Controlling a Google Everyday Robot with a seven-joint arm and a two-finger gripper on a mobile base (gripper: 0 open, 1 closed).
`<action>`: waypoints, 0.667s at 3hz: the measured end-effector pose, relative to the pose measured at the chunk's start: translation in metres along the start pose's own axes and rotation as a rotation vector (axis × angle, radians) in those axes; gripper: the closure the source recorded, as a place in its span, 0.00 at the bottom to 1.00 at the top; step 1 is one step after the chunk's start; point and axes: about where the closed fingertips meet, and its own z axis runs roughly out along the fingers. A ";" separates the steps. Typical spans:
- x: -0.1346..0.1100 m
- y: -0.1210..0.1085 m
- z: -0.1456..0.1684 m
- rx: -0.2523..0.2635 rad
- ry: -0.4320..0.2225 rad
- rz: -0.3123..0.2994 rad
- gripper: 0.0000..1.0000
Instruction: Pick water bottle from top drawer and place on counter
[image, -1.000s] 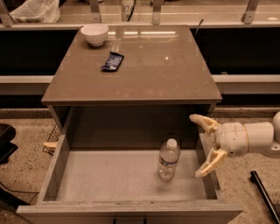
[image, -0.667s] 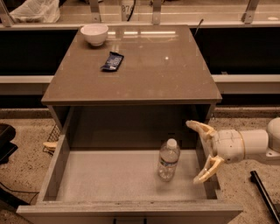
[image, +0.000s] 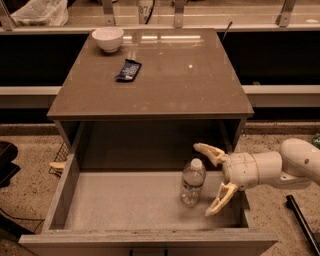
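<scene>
Gripper (image: 203, 180) beside water bottle (image: 192, 185); glossy counter (image: 170, 87) above

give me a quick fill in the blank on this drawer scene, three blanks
1. The water bottle stands ____ on the floor of the pulled-out top drawer.
2. The claw, reaching in from the side and level with the bottle over the drawer, has its fingers ____.
3. On the counter lie a dark wrapper and a white ____.

Missing words: upright; open; bowl
</scene>
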 end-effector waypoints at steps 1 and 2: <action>0.005 0.000 0.023 -0.041 -0.021 -0.002 0.18; 0.005 0.001 0.026 -0.045 -0.022 -0.003 0.41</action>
